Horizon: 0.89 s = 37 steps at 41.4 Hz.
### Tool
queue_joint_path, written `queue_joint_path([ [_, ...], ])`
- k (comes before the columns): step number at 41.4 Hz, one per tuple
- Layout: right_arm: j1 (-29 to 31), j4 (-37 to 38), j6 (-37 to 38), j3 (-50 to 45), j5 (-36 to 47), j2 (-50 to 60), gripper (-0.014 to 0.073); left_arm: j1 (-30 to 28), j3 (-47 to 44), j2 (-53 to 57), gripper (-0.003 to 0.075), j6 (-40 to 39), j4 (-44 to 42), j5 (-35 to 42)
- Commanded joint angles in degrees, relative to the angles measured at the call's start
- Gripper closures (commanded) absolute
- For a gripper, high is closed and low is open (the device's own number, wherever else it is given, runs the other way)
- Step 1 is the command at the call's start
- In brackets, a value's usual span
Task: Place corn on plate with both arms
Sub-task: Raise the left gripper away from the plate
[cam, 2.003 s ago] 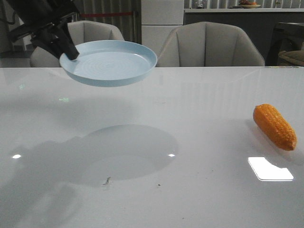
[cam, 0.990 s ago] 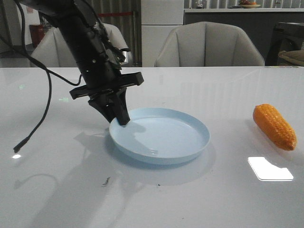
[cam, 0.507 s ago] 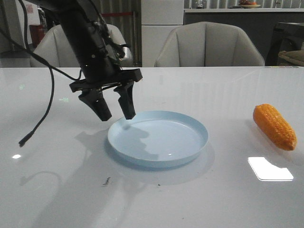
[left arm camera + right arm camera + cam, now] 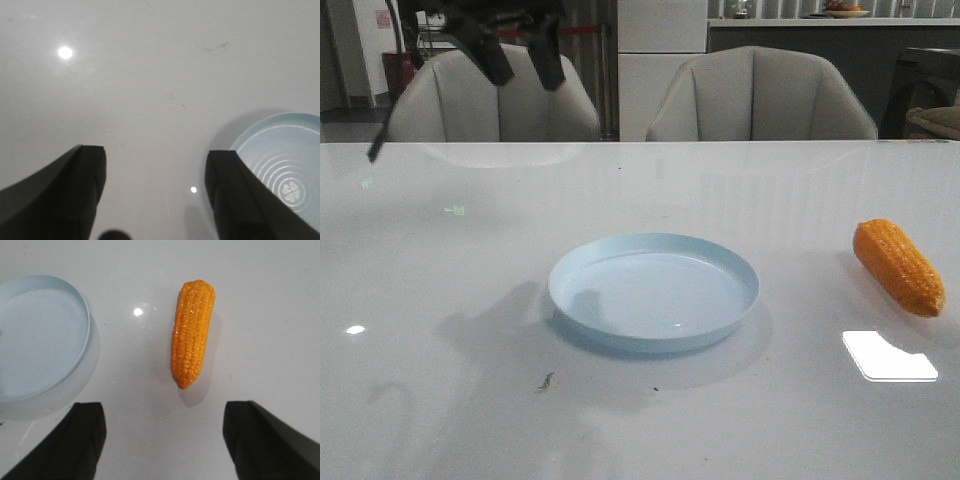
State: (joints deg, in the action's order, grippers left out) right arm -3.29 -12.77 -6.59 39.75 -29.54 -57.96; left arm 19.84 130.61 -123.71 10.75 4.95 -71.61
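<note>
The pale blue plate [image 4: 653, 291] lies flat on the white table at its middle, with nothing on it; part of it also shows in the left wrist view [image 4: 287, 165] and the right wrist view [image 4: 35, 337]. The orange corn [image 4: 898, 266] lies on the table at the right, well apart from the plate. My left gripper [image 4: 520, 62] hangs open high at the back left, holding nothing. My right gripper [image 4: 165, 437] is open above the table, the corn [image 4: 192, 332] lying ahead of its fingers, untouched. The right arm is out of the front view.
Two grey chairs [image 4: 760, 95] stand behind the table's far edge. A black cable [image 4: 382, 130] dangles from the left arm at the back left. Bright light reflections [image 4: 888, 357] sit on the glossy tabletop near the corn.
My left gripper set the plate down on the table, opened, and has risen up and back to the far left. The corn has not moved.
</note>
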Motion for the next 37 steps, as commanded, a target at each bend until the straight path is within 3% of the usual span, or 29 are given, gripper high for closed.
queue_joint_path([
  [1,0.1,-0.5,-0.2,2.0,3.0,0.5,0.0001,-1.9,2.0,7.9,0.0235,-0.7,-0.3,0.3],
  [11,0.1,-0.5,-0.2,2.0,1.8,0.5,0.0001,-5.7,1.5,18.6,0.0234,-0.1,-0.6,4.6],
  [19,0.1,0.0,-0.2,2.0,1.8,0.5,0.0001,-9.1,-6.9,27.7,0.0234,0.0,-3.5,8.9],
  [27,0.1,0.4,-0.3,2.0,1.8,0.5,0.0001,-12.7,-28.6,41.3,0.0234,0.0,-3.8,21.2],
  [37,0.1,0.4,-0.3,2.0,1.7,0.5,0.0001,-16.8,-63.8,63.7,0.0234,-0.2,-3.7,40.3],
])
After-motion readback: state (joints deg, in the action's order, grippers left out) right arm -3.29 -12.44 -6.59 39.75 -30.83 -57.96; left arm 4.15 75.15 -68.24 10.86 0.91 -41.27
